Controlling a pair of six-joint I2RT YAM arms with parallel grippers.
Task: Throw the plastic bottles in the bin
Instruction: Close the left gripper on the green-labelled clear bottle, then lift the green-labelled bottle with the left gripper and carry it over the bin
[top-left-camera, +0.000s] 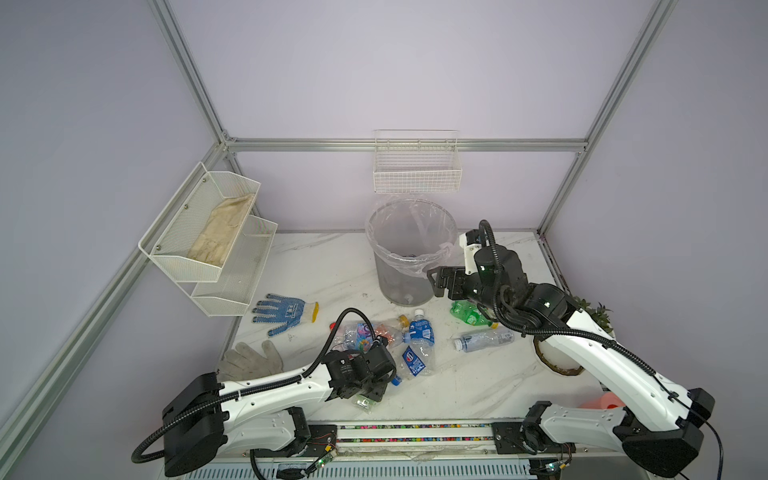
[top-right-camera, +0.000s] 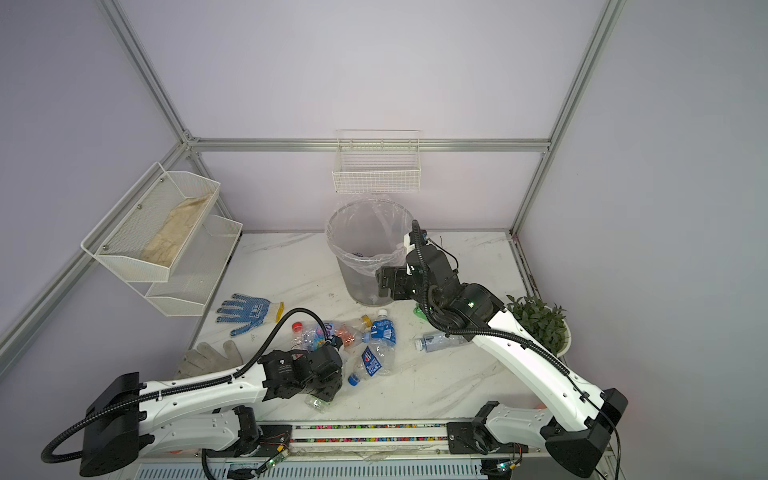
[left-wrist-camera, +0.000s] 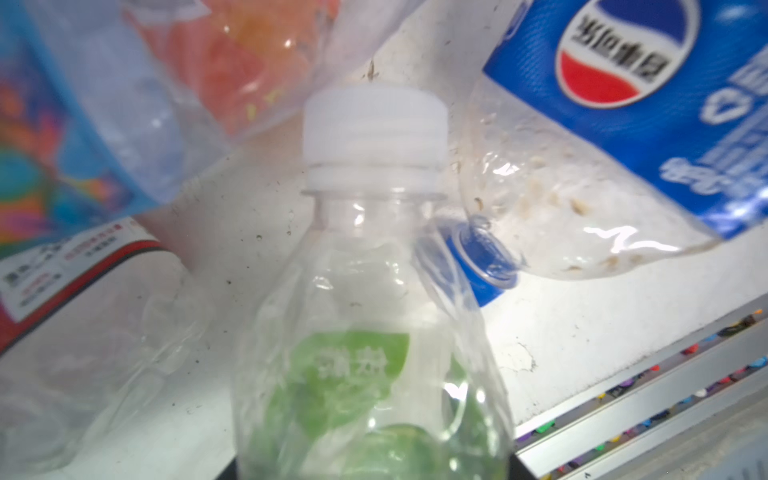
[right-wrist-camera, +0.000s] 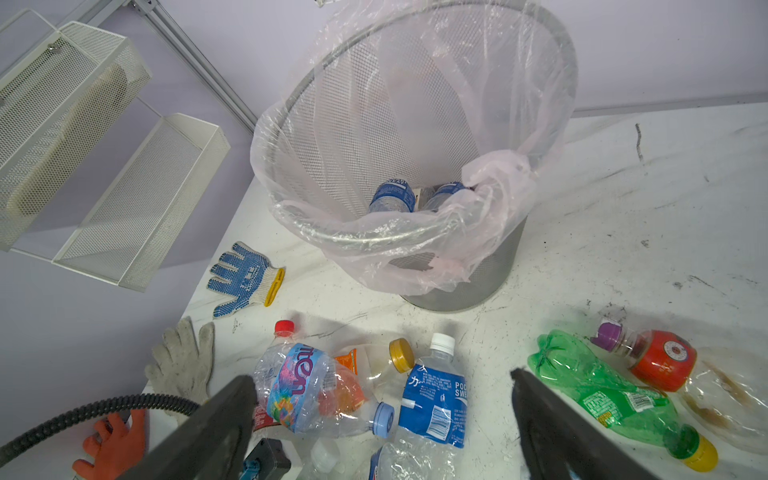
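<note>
Top views: left arm down on a bottle, right arm idle by the bin

Top views. The left gripper (top-left-camera: 374, 390) is low over the bench (top-left-camera: 478, 386), wrist bent downward. A clear green-label bottle (top-left-camera: 365, 402) lies directly under it. Its jaws are hidden, so I cannot tell whether it has a hold. The right gripper (top-left-camera: 434, 282) hangs level with forearm raised, jaws wide and empty, just beside the near wall of the bin (top-left-camera: 395, 286). Risk: it stands in the likely route to the bin and close to the loose liner (top-left-camera: 419, 266), which it could snag.

Left wrist view. The green-label bottle fills the space straight ahead of the gripper, white cap (left-wrist-camera: 374, 124) pointing away. Its thin wall looks crumpled and is judged liable to buckle or slip under a squeeze. A blue-label bottle (left-wrist-camera: 623, 104) lies just beside its shoulder and could be dragged along on a lift.

Right wrist view. Jaws are spread wide with nothing between them. The bin stands beyond the gripper with two bottles (right-wrist-camera: 392, 197) inside. The remaining bottles (right-wrist-camera: 432, 399) lie below the gripper on the bench.
</note>
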